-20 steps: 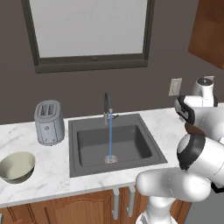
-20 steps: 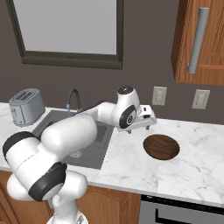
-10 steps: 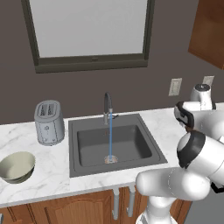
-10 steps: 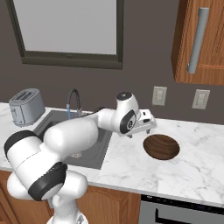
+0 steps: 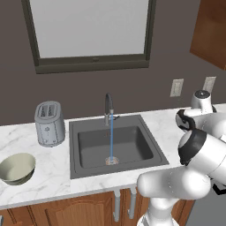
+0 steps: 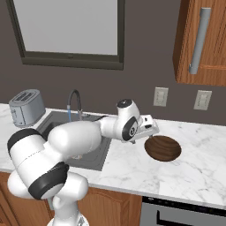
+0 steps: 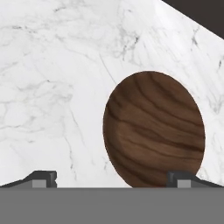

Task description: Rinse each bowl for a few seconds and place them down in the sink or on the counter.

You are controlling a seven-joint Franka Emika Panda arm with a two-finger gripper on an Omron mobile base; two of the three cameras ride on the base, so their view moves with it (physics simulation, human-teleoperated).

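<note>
**Hand over brown bowl**

I log: my hand (image 7: 111,178), fingers spread wide and empty, hovering beside the round dark-brown wood-grain bowl (image 6: 163,148) on the white marble counter (image 6: 194,170); pale cream-green bowl (image 5: 16,168) left of the dark grey sink (image 5: 75,164).

toaster (image 5: 49,123) left of sink (image 5: 115,145), bowl (image 6: 163,148) on counter (image 6: 194,167) right
</note>
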